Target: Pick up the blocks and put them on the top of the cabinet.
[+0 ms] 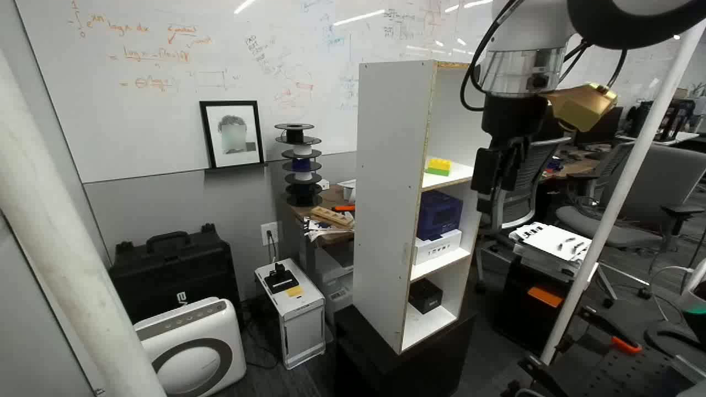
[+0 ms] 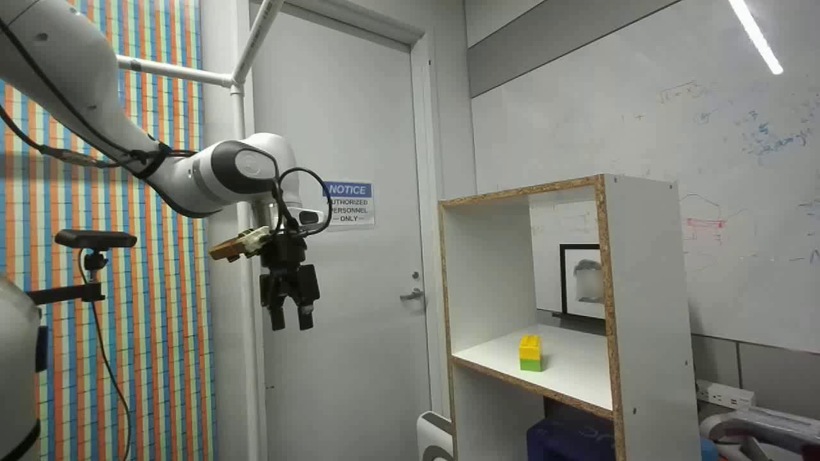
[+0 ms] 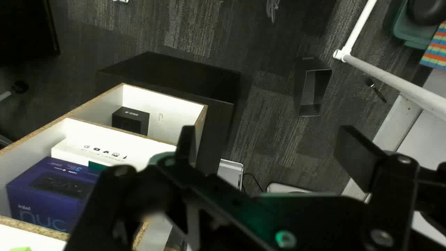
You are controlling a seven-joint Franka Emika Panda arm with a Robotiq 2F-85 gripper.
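Note:
The blocks (image 1: pixel 438 167) are a small yellow block on a green one, standing on the upper shelf inside the white cabinet (image 1: pixel 389 193). They also show in an exterior view (image 2: pixel 530 353); in the wrist view only a green edge (image 3: pixel 20 249) shows at the bottom left corner. The cabinet (image 2: pixel 647 307) has an open front and stands on a black base. My gripper (image 2: pixel 291 319) points down in the air, apart from the cabinet and in front of its open side. In the wrist view the gripper's fingers (image 3: pixel 268 143) are wide apart with nothing between them.
Below the blocks, the middle compartment holds a blue box (image 1: pixel 439 214) on a white box (image 1: pixel 438 248). The lowest holds a black box (image 1: pixel 425 295). A white pole (image 1: pixel 623 193) stands near the arm. Framed picture (image 1: pixel 233 134) and stacked spools (image 1: pixel 300 165) are behind the cabinet.

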